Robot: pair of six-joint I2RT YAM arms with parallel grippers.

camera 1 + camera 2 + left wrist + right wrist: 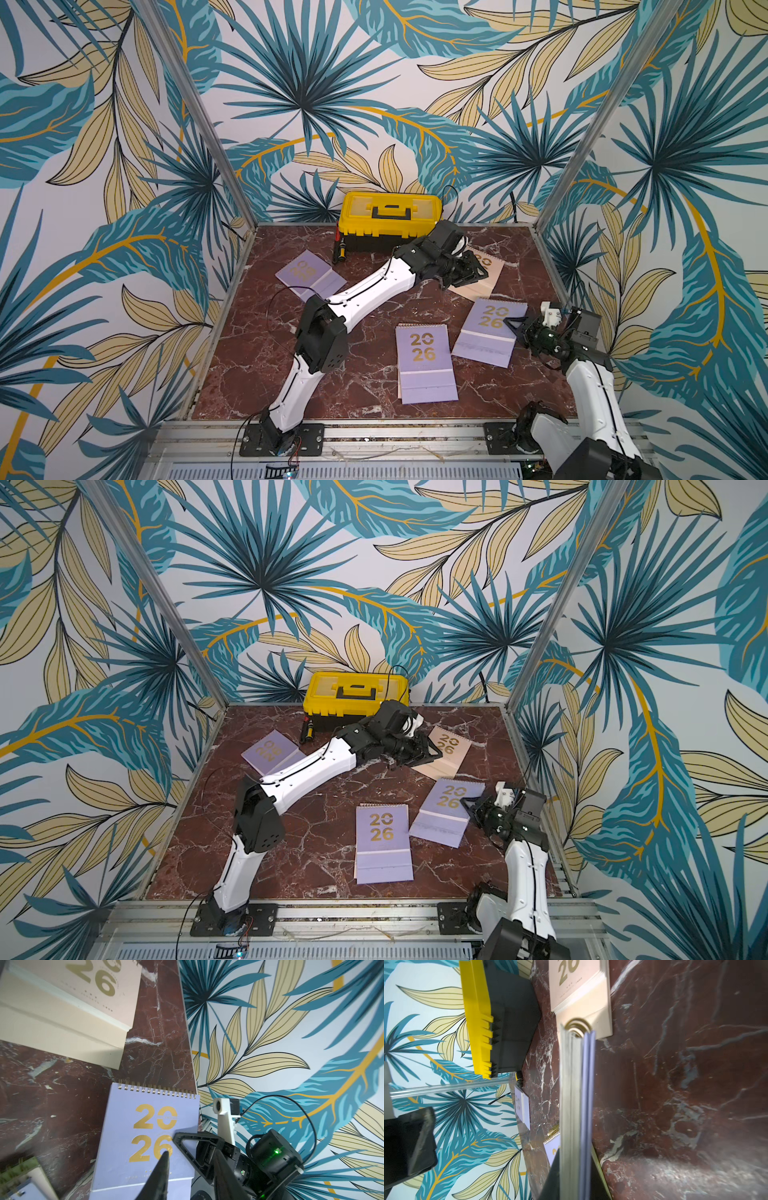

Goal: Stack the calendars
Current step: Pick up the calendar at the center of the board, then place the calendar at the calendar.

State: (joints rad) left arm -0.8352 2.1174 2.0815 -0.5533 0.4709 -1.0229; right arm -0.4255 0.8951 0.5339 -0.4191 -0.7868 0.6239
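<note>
Over at the right edge of the red marble tabletop [365, 374], my right gripper [512, 326] is clamped on the side edge of a lilac spiral-bound calendar [486, 336] with gold 2026 numerals. My left gripper [473, 275] hangs with fingers parted, holding nothing, over a peach-pink calendar [484, 286] beside the yellow-and-black plastic toolbox [390, 216].
</note>
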